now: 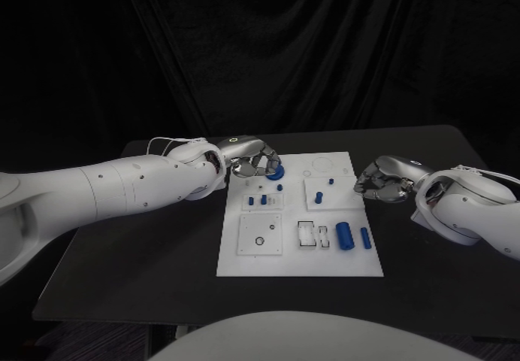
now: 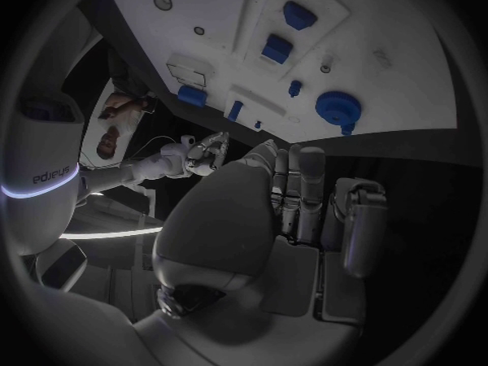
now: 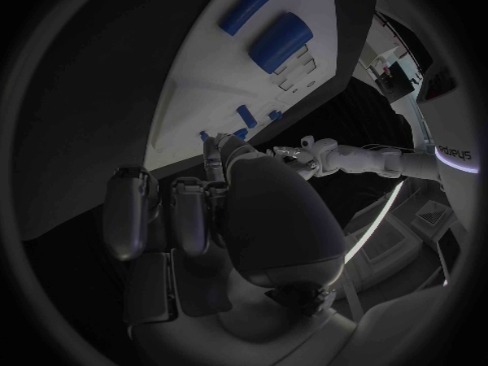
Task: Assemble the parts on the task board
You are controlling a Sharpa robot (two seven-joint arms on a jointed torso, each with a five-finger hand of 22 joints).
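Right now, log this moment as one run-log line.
left robot hand: at task board far-left corner, by round blue part, holding nothing seen | right robot hand: beside board's right edge, fingers curled, empty

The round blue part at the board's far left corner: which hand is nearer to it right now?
Left. The left hand sits right at the round blue part, over the task board's far corner. The right hand hangs off the board's opposite edge.

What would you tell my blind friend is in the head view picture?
A white task board lies on a black table with small blue parts on it. The left robot hand is over its far corner; the right robot hand is beside its right edge.
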